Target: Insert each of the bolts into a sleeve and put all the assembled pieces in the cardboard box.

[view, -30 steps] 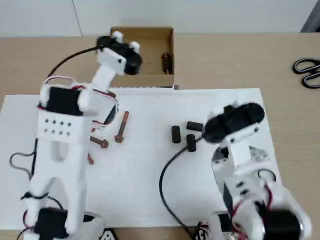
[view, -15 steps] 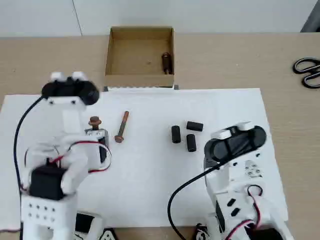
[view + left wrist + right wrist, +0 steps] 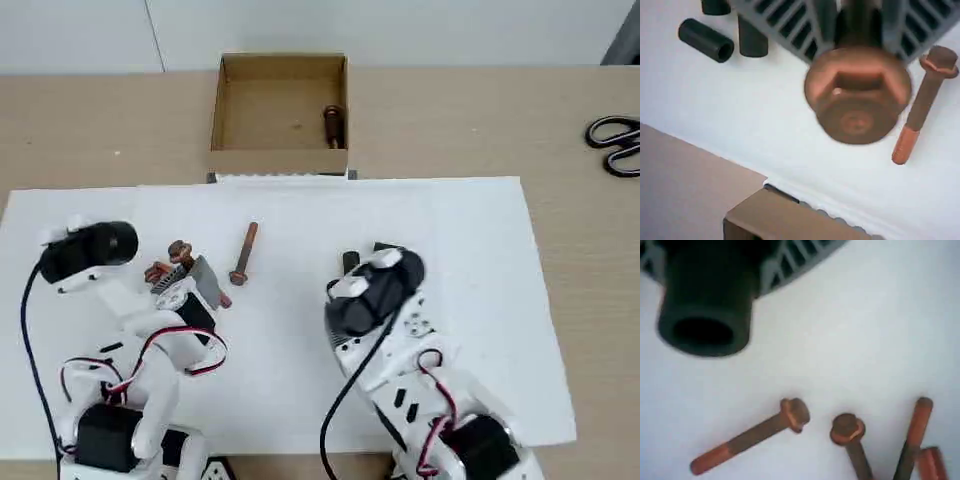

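Note:
My left gripper (image 3: 188, 278) is shut on a copper bolt (image 3: 180, 249) at the left of the white sheet. Its hexagonal head (image 3: 857, 95) faces the left wrist camera, between the grey jaws. Another bolt (image 3: 243, 253) (image 3: 922, 102) lies loose just right of it. My right gripper (image 3: 715, 270) is shut on a black sleeve (image 3: 705, 305), its open bore towards the bolts. The right arm (image 3: 375, 290) hangs over the sleeve group. One sleeve (image 3: 350, 262) peeks out beside it, and sleeves (image 3: 705, 40) lie further off. The cardboard box (image 3: 228, 105) holds one dark assembled piece (image 3: 333, 125).
Several loose bolts (image 3: 750, 435) lie on the sheet by the left gripper, two of them (image 3: 160, 272) close under it. Scissors (image 3: 615, 140) rest at the table's far right. The white sheet (image 3: 480, 220) covers the middle of the wooden table.
The left arm has pulled back from the box to the bolts and now grips one. The right arm has swung left over the sleeves.

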Robot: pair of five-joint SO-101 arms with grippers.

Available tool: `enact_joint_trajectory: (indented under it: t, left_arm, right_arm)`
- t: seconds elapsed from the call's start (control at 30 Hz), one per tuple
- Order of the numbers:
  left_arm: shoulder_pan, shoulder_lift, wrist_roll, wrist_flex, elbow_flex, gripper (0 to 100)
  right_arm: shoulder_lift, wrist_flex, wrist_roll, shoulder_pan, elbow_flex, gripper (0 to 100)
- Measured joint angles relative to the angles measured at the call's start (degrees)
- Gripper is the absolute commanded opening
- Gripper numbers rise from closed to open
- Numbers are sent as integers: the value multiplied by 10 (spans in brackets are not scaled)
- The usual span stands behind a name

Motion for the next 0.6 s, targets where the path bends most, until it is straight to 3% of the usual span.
enact_joint_trajectory:
  t: [0.33, 0.6]
  left_arm:
    - [4, -42, 72, -4, 1, 6]
    - [89, -69, 98, -6, 1, 6]
  right_arm:
    - [0, -69, 17, -110, 65, 3]
    - [1, -90, 42, -132, 74, 3]
